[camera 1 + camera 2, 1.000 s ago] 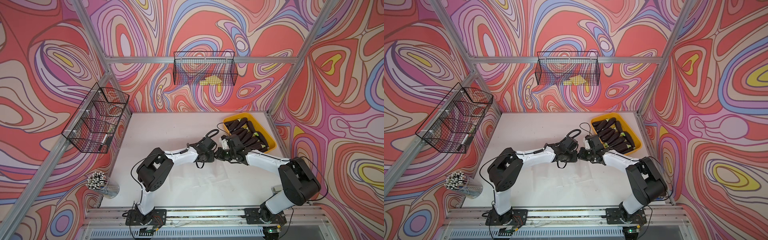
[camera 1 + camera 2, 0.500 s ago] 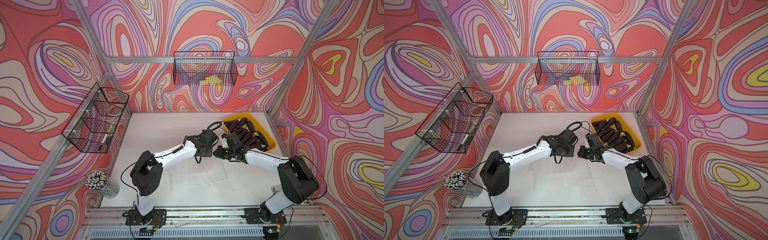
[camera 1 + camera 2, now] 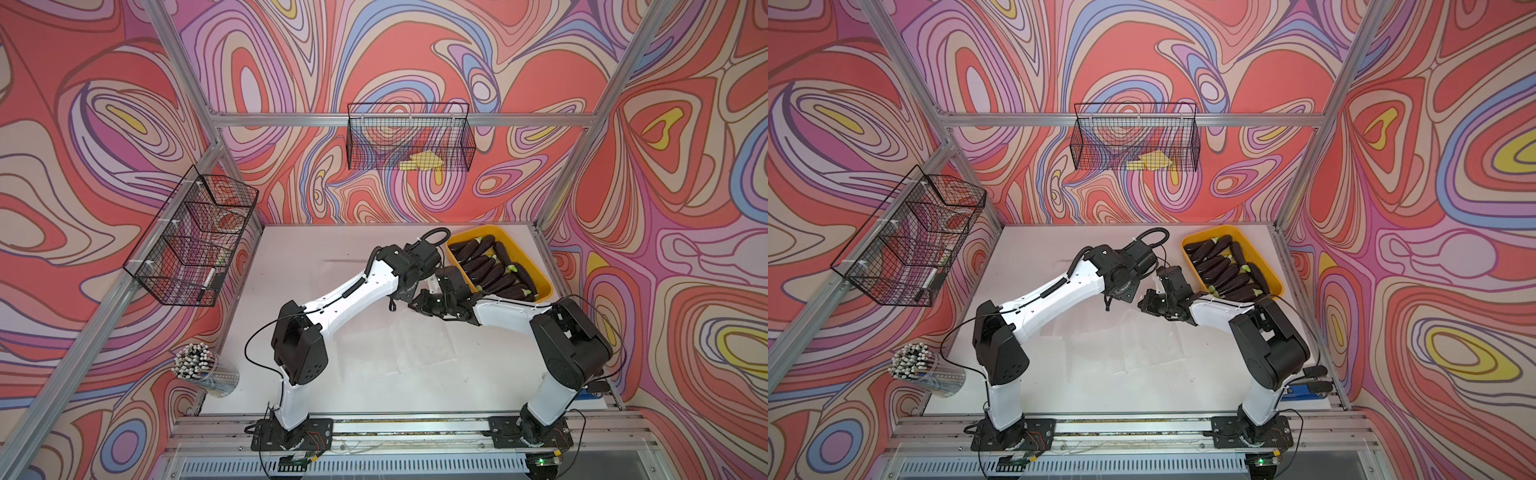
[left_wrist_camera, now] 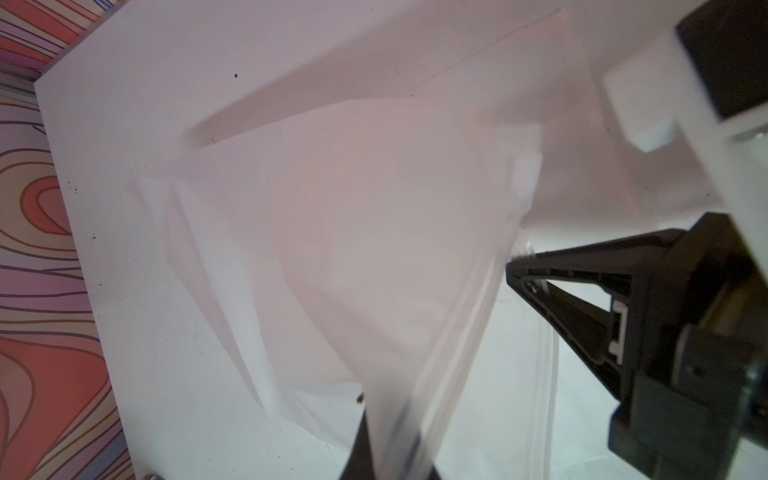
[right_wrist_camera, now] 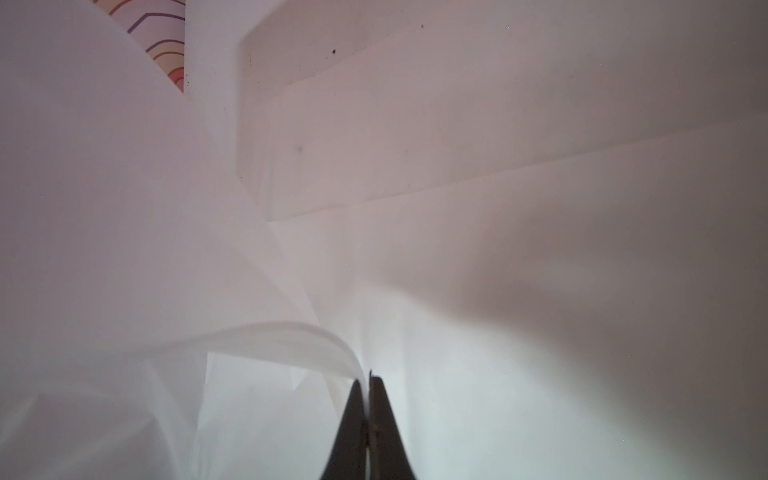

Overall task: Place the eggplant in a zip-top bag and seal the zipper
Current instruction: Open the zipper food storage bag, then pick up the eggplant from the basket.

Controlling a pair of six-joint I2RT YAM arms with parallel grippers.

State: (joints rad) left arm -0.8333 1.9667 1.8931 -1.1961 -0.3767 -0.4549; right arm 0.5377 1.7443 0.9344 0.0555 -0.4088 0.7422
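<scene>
Two pinches: left hand (image 4: 388,419), right hand (image 5: 369,386) on thin translucent creased bag (image 4: 374,249)

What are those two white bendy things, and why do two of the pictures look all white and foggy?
They are two robot arms, the left arm and the right arm, standing at the edge of a white table. Two pictures come from a camera high up. The foggy ones come from small cameras on the wrists, very close. The fog is a clear zip-top bag. The left pincer and the right pincer are each shut on its edge. The eggplants lie in a yellow tray near the right arm; none shows in the bag yet.
</scene>
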